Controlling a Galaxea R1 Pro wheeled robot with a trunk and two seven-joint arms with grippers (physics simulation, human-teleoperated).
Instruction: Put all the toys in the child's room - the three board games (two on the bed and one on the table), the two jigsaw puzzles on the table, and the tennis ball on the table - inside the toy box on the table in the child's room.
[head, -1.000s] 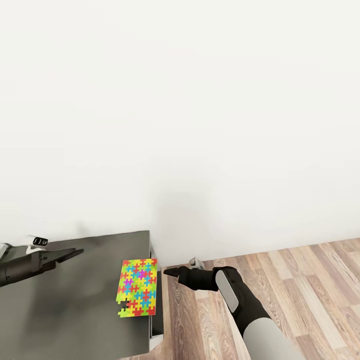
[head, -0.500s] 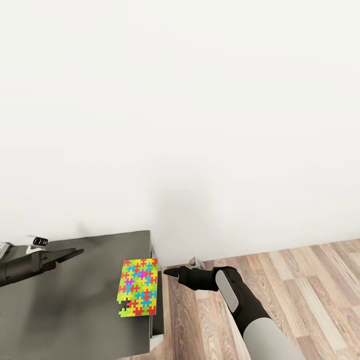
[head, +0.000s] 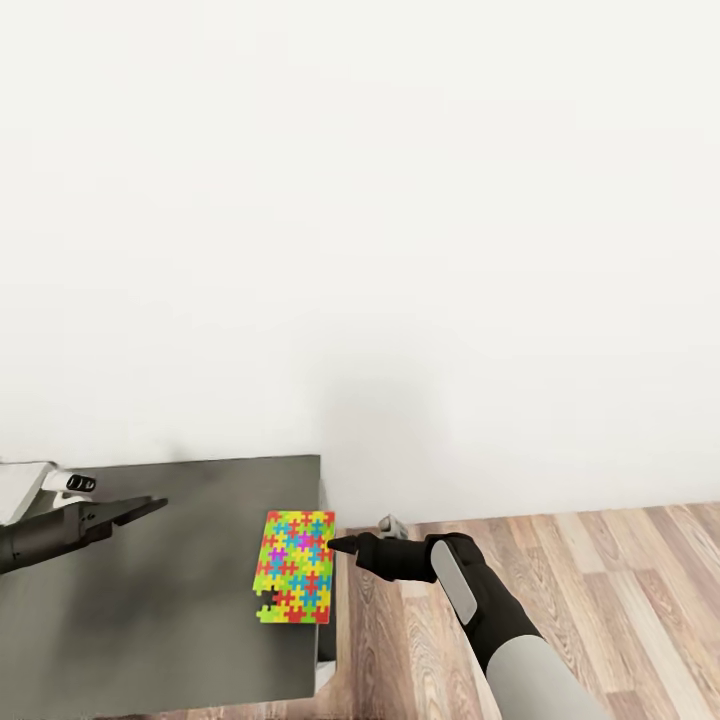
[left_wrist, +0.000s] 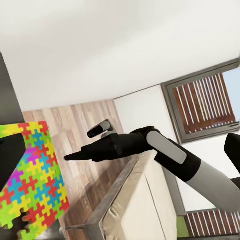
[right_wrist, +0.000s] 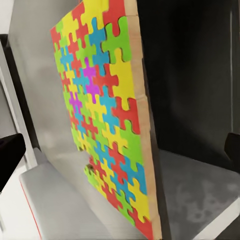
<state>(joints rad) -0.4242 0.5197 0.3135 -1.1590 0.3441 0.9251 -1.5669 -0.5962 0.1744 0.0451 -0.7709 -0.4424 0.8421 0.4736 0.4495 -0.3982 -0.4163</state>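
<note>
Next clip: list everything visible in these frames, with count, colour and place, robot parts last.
jigsaw puzzle: one, multicoloured, lying at the dark desk's right edge, slightly overhanging.
dark desk: one, dark grey, lower left against the wall.
wall: one, white, behind the desk.
floor: wood planks, right of the desk.
left gripper: one, black, over the desk, fingers apart.
right gripper: one, black, tip at the puzzle's right edge, fingers apart.

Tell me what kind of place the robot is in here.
Probably a furnished room in a home, perhaps a child's: a bright multicoloured jigsaw puzzle lies at the edge of a dark-grey desk, beside a wood-plank floor and a plain white wall.
</note>
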